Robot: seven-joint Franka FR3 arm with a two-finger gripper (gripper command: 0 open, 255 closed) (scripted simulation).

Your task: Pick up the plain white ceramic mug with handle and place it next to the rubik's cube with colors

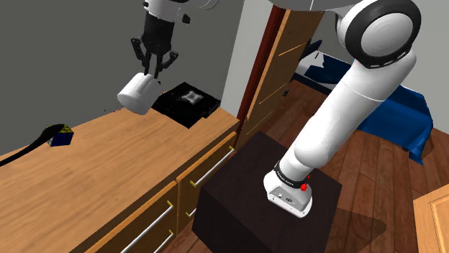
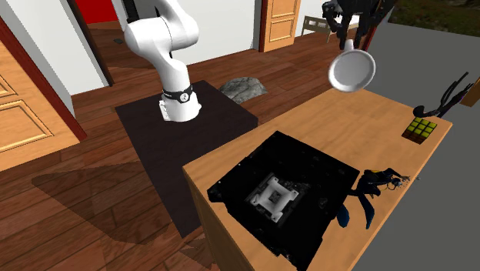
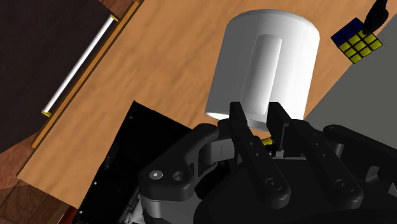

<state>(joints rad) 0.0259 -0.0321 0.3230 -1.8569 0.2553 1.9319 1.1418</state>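
The white mug (image 1: pixel 139 93) hangs in the air above the wooden counter, tilted, with my black gripper (image 1: pixel 152 70) shut on its handle. In the second exterior view the mug (image 2: pixel 352 70) shows its round base, the gripper (image 2: pixel 352 42) just above it. In the wrist view the fingers (image 3: pixel 245 124) clasp the mug's handle (image 3: pixel 265 73), and the mug body (image 3: pixel 232 63) stretches away from them. The rubik's cube (image 1: pixel 61 136) with yellow and blue faces lies on the counter further along, toward the shoulder view's left. It also appears as the cube (image 2: pixel 420 129) and the cube (image 3: pixel 357 41).
A black flat device (image 2: pixel 281 192) with a grey square centre lies on the counter (image 1: pixel 108 172) near its end. A dark curved object (image 1: pixel 29 147) sits beside the cube. A dark blue tangled thing (image 2: pixel 369 192) lies near the black device. Drawers with bar handles (image 1: pixel 209 169) front the counter.
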